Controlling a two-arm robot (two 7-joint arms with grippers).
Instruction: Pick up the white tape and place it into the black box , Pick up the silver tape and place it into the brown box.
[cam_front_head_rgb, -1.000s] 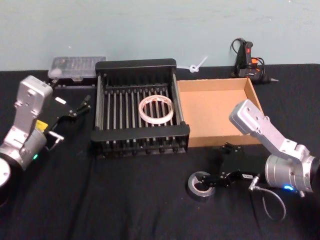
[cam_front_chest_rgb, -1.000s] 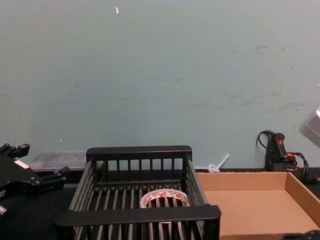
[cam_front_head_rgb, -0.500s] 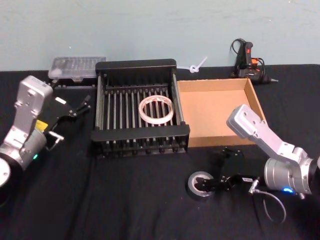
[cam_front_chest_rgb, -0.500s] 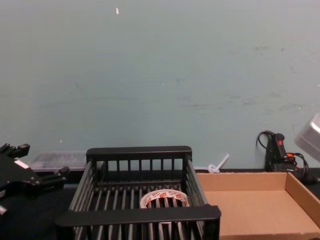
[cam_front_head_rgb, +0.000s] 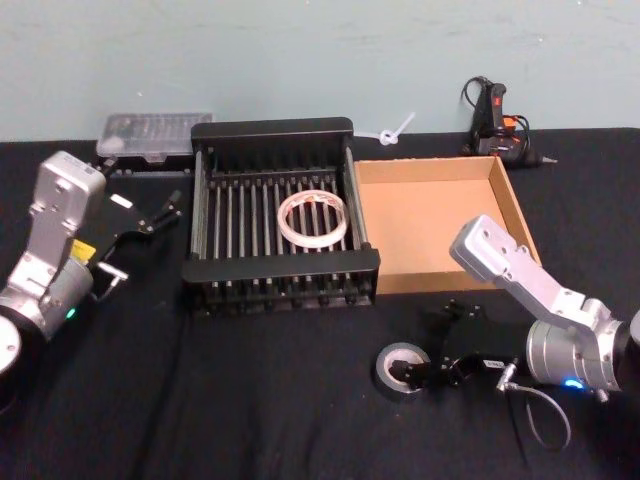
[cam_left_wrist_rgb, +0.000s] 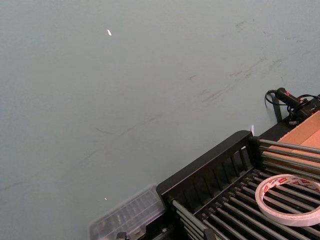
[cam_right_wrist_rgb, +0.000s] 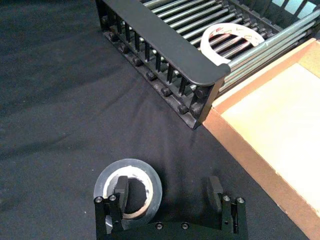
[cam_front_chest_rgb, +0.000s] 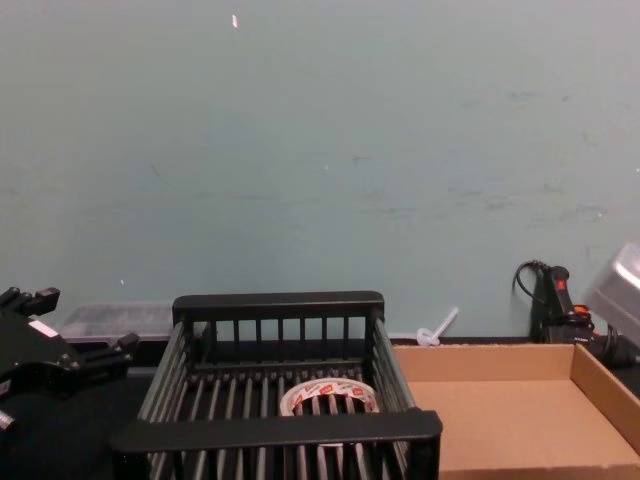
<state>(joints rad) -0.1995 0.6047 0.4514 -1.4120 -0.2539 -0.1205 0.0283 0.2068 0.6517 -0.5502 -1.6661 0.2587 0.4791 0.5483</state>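
Note:
The silver tape (cam_front_head_rgb: 402, 368) lies flat on the black cloth in front of the brown box (cam_front_head_rgb: 430, 215). My right gripper (cam_front_head_rgb: 427, 374) is down at the roll and open. In the right wrist view one finger (cam_right_wrist_rgb: 120, 192) stands inside the hole of the silver tape (cam_right_wrist_rgb: 129, 190) and the other is outside, well clear of the roll. The white tape (cam_front_head_rgb: 312, 220) rests on the floor of the black box (cam_front_head_rgb: 280, 268), as the chest view also shows for this tape (cam_front_chest_rgb: 328, 395). My left gripper (cam_front_head_rgb: 165, 210) hangs open and still, left of the black box.
A clear plastic case (cam_front_head_rgb: 155, 135) sits left of the black box at the back left. A glue gun (cam_front_head_rgb: 495, 120) and a white zip tie (cam_front_head_rgb: 395, 130) lie at the back edge near the wall. The brown box floor (cam_right_wrist_rgb: 270, 115) is bare.
My right arm has sunk lower and shifted slightly, bringing its fingers down around the silver roll's near wall. The roll, the white tape and the left arm have not moved.

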